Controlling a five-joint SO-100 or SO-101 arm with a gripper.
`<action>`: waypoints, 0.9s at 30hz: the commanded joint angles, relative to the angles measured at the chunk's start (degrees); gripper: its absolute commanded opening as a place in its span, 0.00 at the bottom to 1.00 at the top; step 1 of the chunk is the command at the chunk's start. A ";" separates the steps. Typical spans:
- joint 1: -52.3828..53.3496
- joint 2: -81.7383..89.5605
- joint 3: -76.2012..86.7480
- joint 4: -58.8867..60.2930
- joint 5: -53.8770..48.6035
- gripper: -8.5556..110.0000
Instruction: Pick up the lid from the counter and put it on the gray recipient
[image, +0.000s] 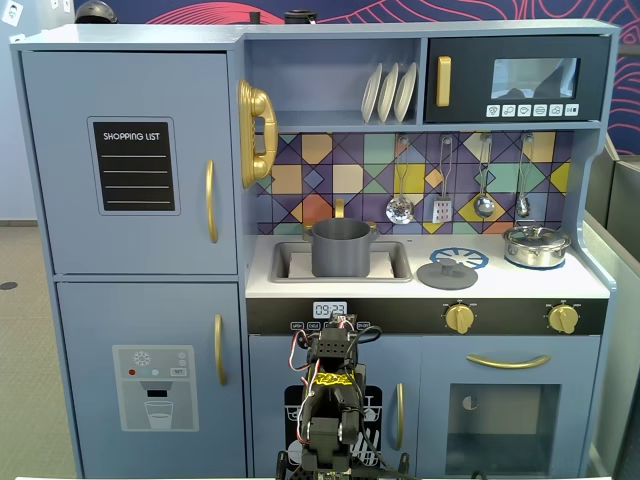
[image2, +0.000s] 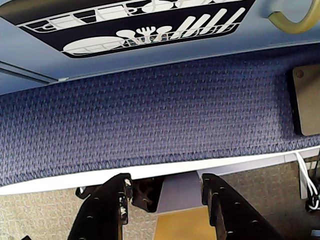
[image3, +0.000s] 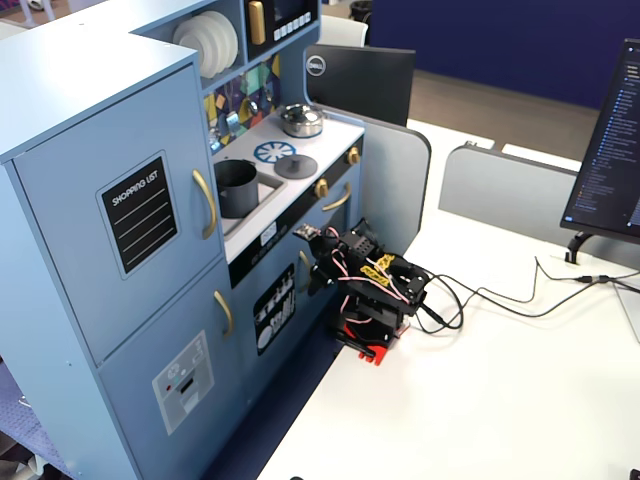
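Lid (image: 447, 272): flat on the counter, centre-right of a fixed view, just right of the gray recipient (image: 341, 248), which stands in the sink. Gripper (image2: 167, 192): bottom of the wrist view, jaws apart, empty, low before the toy kitchen (image: 130, 150).

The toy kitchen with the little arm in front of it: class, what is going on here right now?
Nothing is being handled yet. The arm sits folded low in front of the kitchen, its gripper empty, jaws apart and pointing at the floor below the cabinet. The dark-gray lid lies flat on the counter, beside the blue burner ring. The gray pot stands uncovered in the sink. A shiny silver pot with its own lid sits farther right in that fixed view.
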 joint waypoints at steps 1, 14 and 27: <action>1.23 -0.26 1.14 9.05 4.13 0.07; 1.93 -0.35 1.05 7.03 2.11 0.07; 8.88 -15.03 -35.16 -5.62 -2.02 0.07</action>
